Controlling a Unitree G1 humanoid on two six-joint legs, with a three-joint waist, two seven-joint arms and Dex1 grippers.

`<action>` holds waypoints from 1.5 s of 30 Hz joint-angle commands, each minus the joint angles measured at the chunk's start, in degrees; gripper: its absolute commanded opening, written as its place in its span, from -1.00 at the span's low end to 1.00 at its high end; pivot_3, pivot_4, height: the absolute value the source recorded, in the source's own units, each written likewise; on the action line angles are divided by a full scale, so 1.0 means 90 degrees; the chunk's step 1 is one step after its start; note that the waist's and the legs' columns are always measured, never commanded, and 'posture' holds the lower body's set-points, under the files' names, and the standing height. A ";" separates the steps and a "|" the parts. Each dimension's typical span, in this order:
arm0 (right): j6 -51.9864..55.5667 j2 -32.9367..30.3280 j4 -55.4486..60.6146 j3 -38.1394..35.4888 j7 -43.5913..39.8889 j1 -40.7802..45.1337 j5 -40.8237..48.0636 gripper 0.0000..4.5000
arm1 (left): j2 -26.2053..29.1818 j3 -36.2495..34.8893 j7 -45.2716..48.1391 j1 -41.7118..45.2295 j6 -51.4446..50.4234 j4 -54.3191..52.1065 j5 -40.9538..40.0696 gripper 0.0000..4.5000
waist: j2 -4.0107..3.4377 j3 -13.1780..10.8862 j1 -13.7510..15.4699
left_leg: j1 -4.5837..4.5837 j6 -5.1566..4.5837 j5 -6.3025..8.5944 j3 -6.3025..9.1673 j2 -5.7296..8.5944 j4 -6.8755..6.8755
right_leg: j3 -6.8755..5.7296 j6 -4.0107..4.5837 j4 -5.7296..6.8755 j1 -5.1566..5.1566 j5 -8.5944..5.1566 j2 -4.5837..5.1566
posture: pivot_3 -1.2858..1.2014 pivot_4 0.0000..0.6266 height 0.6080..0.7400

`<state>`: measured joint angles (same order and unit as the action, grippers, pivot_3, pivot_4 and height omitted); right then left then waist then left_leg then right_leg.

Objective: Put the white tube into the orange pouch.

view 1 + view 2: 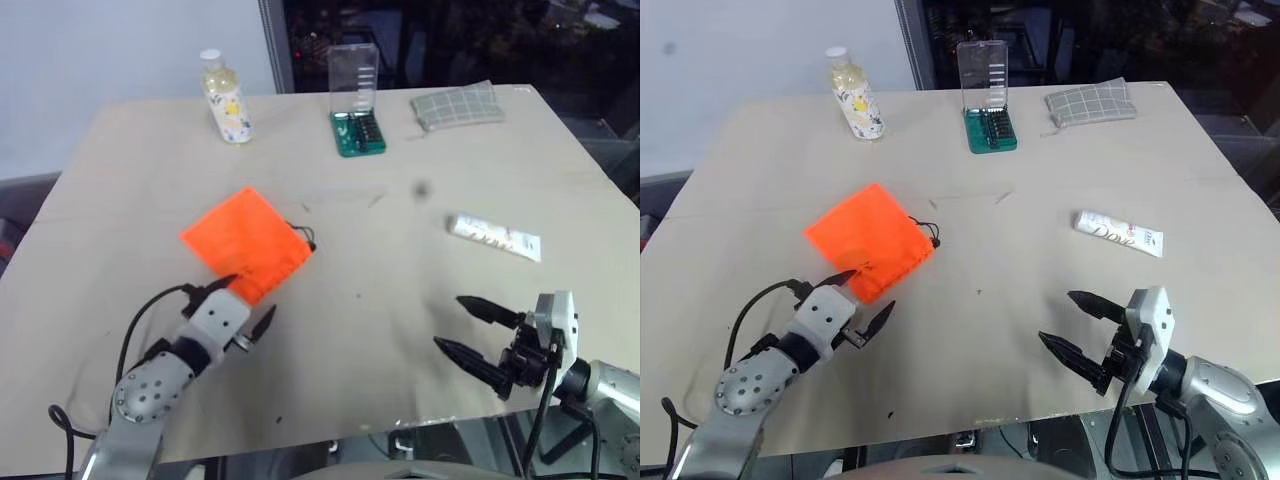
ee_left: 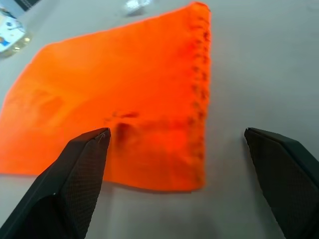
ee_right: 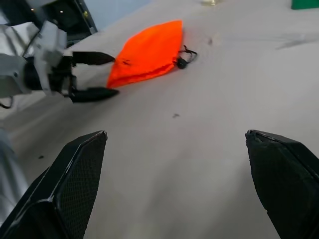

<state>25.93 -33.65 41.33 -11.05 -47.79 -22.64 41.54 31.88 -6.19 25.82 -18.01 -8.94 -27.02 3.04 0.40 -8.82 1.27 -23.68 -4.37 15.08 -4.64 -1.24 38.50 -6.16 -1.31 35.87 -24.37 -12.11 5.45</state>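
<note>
Left gripper (image 1: pixel 244 302) spread wide and empty, poised at the near corner of the orange pouch (image 1: pixel 246 243), one finger over the fabric edge, the other out over bare table (image 1: pixel 120 170). Right gripper (image 1: pixel 1077 327) likewise wide and empty, low at the near right, pointing across toward the left. White tube (image 1: pixel 1118 233) flat on the table at the right, farther off than the right gripper and well apart from the pouch.

Likely trouble:
- soft pouch sliding or bunching under a one-sided pinch, since nothing pins it down
- grabbing both fabric layers together, closing the mouth instead of opening it
- snagging the dark drawstring cord (image 1: pixel 306 238) at the pouch's right edge
- flat tube skidding away under a shallow approach, or getting pressed down rather than lifted
- both arms crowding mid-table if the right swings left before picking up the tube

Hard to make out:
- whether the pouch mouth is open at all; lies flat, gathered edge blurred in the left wrist view
- whether the left finger actually touches the fabric or hovers just above
- print on the tube, too small to read apart from the name Dove
- contents of the green case (image 1: pixel 358 132) at the far edge, beside the clear bottle (image 1: pixel 225 98) and the grey checked pouch (image 1: pixel 458 105)
</note>
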 commanded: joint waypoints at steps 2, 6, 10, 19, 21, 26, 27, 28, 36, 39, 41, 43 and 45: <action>-0.0193 -0.0299 0.0625 0.0182 -0.0400 -0.0181 0.0097 1.00 | -0.0296 -0.0015 -0.0203 0.0298 -0.0033 0.0051 -0.0087 0.99 | 0.0006 0.0004 0.0010 | 0.0001 -0.0003 -0.0002 0.0003 -0.0001 0.0002 | -0.0004 -0.0001 0.0001 0.0002 0.0000 -0.0001 | 0.03 -0.52 1.00; -0.0276 -0.0289 0.0524 0.0182 -0.0323 -0.0106 -0.0019 1.00 | -0.0336 -0.0063 -0.0240 0.0365 0.0123 0.0079 0.0032 0.99 | 0.0017 0.0010 0.0005 | 0.0001 -0.0006 -0.0004 0.0003 -0.0001 0.0005 | -0.0004 -0.0002 0.0002 0.0004 0.0000 -0.0002 | 0.03 -0.52 1.00; -0.0344 -0.0262 0.0436 0.0194 -0.0294 -0.0089 -0.0099 1.00 | -0.0294 -0.0118 -0.0327 0.0391 0.0166 0.0296 0.0188 0.99 | 0.0019 0.0012 0.0005 | 0.0003 -0.0005 -0.0003 0.0005 -0.0001 0.0007 | -0.0007 -0.0002 0.0002 0.0013 0.0000 -0.0002 | 0.03 -0.52 1.00; -0.0454 -0.0161 0.0416 0.0363 -0.0140 -0.0166 -0.0195 1.00 | -0.0287 -0.0213 -0.0645 0.0550 0.0569 0.0680 0.0454 0.99 | 0.0021 0.0013 0.0005 | 0.0005 -0.0006 -0.0004 0.0006 -0.0001 0.0009 | -0.0008 -0.0001 0.0003 0.0015 0.0000 -0.0002 | 0.03 -0.52 1.00; -0.0472 -0.0145 0.0412 0.0381 -0.0115 -0.0172 -0.0211 1.00 | -0.0308 -0.0265 -0.0761 0.0569 0.0618 0.0714 0.0501 0.99 | 0.0021 0.0013 0.0006 | 0.0005 -0.0006 -0.0004 0.0006 -0.0001 0.0009 | -0.0009 -0.0001 0.0003 0.0015 0.0000 -0.0001 | 0.03 -0.52 1.00; -0.0509 -0.0117 0.0380 0.0416 -0.0059 -0.0229 -0.0244 1.00 | -0.0274 -0.0278 -0.0576 0.0578 0.0778 0.0745 0.0260 0.99 | 0.0023 0.0014 0.0004 | 0.0004 -0.0006 -0.0004 0.0006 -0.0001 0.0009 | -0.0009 -0.0001 0.0003 0.0015 0.0001 -0.0001 | 0.03 -0.52 1.00; -0.0512 -0.0113 0.0382 0.0425 -0.0044 -0.0231 -0.0232 1.00 | -0.0275 -0.0266 -0.0518 0.0571 0.0786 0.0716 0.0208 0.99 | 0.0023 0.0014 0.0004 | 0.0004 -0.0006 -0.0004 0.0006 -0.0001 0.0009 | -0.0009 -0.0001 0.0003 0.0015 0.0000 -0.0001 | 0.03 -0.52 1.00; -0.0514 -0.0111 0.0384 0.0437 -0.0028 -0.0233 -0.0230 1.00 | -0.0272 -0.0252 -0.0452 0.0559 0.0816 0.0687 0.0155 0.88 | 0.0023 0.0014 0.0004 | 0.0004 -0.0006 -0.0004 0.0006 -0.0001 0.0009 | -0.0009 -0.0001 0.0003 0.0015 0.0001 0.0000 | 0.03 -0.52 1.00; -0.0556 -0.0061 0.0398 0.0590 0.0028 -0.0277 -0.0309 1.00 | -0.0251 -0.0236 -0.0307 0.0610 0.0999 0.0659 0.0163 -0.64 | 0.0024 0.0015 0.0003 | 0.0004 -0.0005 -0.0003 0.0006 -0.0001 0.0010 | -0.0009 -0.0001 0.0004 0.0016 0.0001 0.0000 | 0.03 -0.52 1.00; -0.0585 -0.0035 0.0387 0.0660 0.0054 -0.0266 -0.0338 1.00 | -0.0247 -0.0235 -0.0273 0.0665 0.0986 0.0654 0.0153 -0.98 | 0.0024 0.0015 0.0005 | 0.0004 -0.0006 -0.0004 0.0006 -0.0001 0.0011 | -0.0010 -0.0001 0.0004 0.0015 0.0001 0.0000 | 0.03 -0.52 1.00; -0.0598 -0.0019 0.0374 0.0695 0.0067 -0.0253 -0.0360 1.00 | -0.0238 -0.0247 -0.0208 0.0714 0.0946 0.0624 0.0087 -0.98 | 0.0024 0.0015 0.0004 | 0.0004 -0.0006 -0.0004 0.0006 -0.0001 0.0011 | -0.0010 -0.0001 0.0004 0.0016 0.0001 -0.0001 | 0.03 -0.52 1.00; -0.0602 -0.0005 0.0358 0.0727 0.0091 -0.0219 -0.0369 1.00 | -0.0214 -0.0271 -0.0090 0.0833 0.0844 0.0553 -0.0046 -0.98 | 0.0024 0.0015 0.0004 | 0.0004 -0.0007 -0.0004 0.0006 -0.0001 0.0012 | -0.0010 -0.0001 0.0004 0.0017 0.0001 -0.0001 | 0.03 -0.52 1.00; -0.0592 0.0012 0.0337 0.0751 0.0137 -0.0134 -0.0376 1.00 | -0.0224 -0.0286 0.0003 0.0991 0.0644 0.0439 -0.0212 -0.98 | 0.0025 0.0015 0.0005 | 0.0004 -0.0007 -0.0005 0.0006 -0.0001 0.0013 | -0.0011 -0.0001 0.0005 0.0017 0.0001 -0.0001 | 0.03 -0.52 1.00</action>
<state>21.79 -33.78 43.72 -4.32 -46.92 -24.38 38.20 29.32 -7.94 25.25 -10.22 -2.32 -19.74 2.87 0.62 -8.69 1.32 -23.65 -4.43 15.03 -4.57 -1.25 38.64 -6.27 -1.32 35.93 -24.22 -12.10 5.44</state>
